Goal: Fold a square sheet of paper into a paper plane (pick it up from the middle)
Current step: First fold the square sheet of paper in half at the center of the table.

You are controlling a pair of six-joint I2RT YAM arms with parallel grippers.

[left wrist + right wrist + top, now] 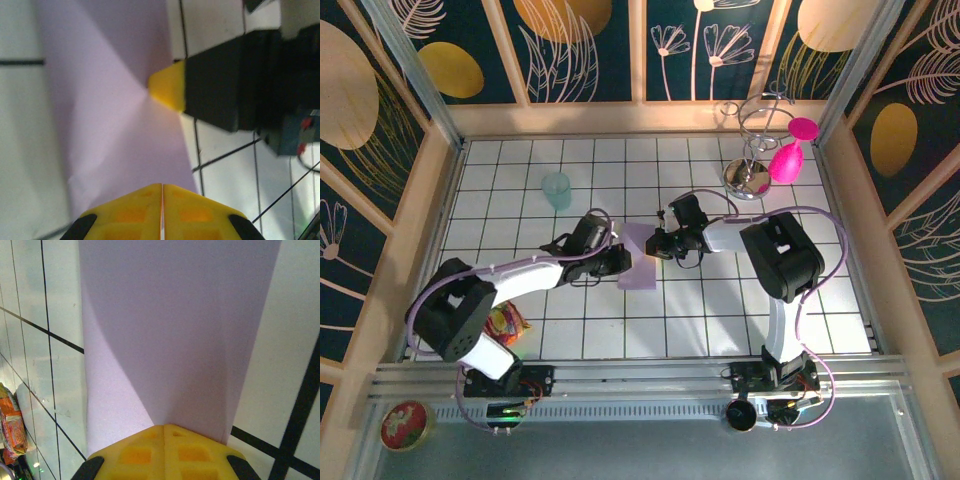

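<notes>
— What is the room like?
— A white tiled table [720,320], with dark walls [600,50] painted with gold leaves.
— And the paper?
— The thin, pale lilac square sheet of paper [640,272] [110,100] [175,330] is mid-table between the arms, bent, with soft creases.
— The hands?
— The left gripper [625,262] [162,202] and right gripper [653,245] [164,440] each have their fingers pressed together, only the right one pinching it.

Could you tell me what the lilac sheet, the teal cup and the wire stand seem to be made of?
The square sheet of paper: thin matte paper, showing soft creases and no glare.
The cup: probably translucent plastic, tinted and see-through; glass is possible.
The stand: likely polished metal, given its mirror-like highlights.
</notes>
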